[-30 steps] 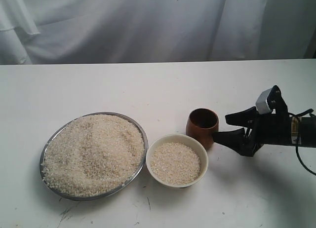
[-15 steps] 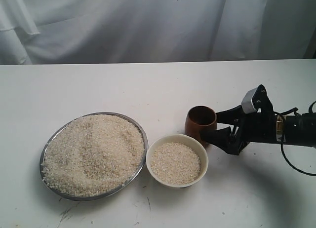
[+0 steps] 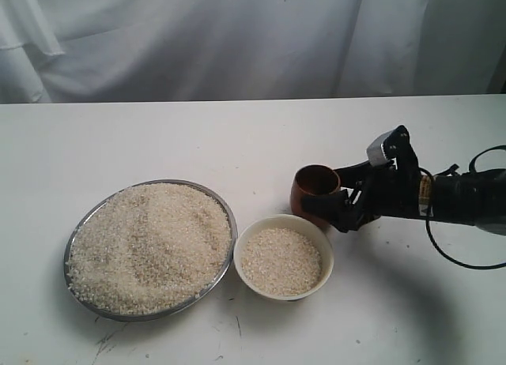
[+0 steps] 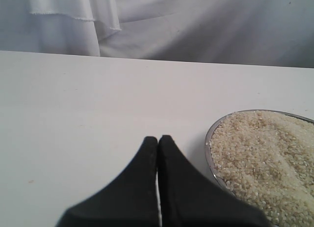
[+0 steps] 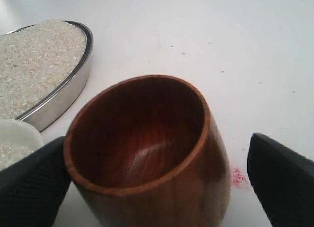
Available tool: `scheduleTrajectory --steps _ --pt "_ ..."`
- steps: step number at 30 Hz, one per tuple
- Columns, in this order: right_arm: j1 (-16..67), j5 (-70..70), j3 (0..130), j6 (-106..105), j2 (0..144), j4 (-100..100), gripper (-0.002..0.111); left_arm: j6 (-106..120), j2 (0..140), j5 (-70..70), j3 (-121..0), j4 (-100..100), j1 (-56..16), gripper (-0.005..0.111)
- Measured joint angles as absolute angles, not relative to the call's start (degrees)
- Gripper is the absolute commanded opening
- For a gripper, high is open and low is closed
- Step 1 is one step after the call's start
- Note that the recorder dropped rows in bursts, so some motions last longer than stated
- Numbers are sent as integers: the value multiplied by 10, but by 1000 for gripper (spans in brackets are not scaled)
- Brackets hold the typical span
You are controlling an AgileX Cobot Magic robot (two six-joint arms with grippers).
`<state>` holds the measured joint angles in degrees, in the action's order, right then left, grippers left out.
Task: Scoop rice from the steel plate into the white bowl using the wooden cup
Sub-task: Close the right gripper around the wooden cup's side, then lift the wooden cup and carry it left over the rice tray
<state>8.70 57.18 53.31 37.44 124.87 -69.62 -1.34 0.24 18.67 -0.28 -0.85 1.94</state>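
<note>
White counter (image 3: 237,136) carries shiny round steel plate (image 3: 230,223) heaped with grainy rice (image 3: 146,246), smooth white bowl (image 3: 326,254) just beside. Barrel-shaped wooden cup (image 3: 310,183) sits between right end effector's (image 5: 157,148) spread fingers. Left end effector (image 4: 158,143) pressed together beside plate.

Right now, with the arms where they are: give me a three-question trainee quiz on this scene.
1. True or false: the wooden cup holds rice.
2. The left pincer is: A open, B shut, C shut on the cup.
3. Besides the steel plate, which dish holds rice?
Key: 1 false; 2 B; 3 the white bowl.
</note>
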Motion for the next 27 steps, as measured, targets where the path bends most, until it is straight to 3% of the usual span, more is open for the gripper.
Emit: scheduleTrajectory --steps 27 --pt "118 510 548 300 1249 -635 86 -13 2 187 -3 -9 19 0"
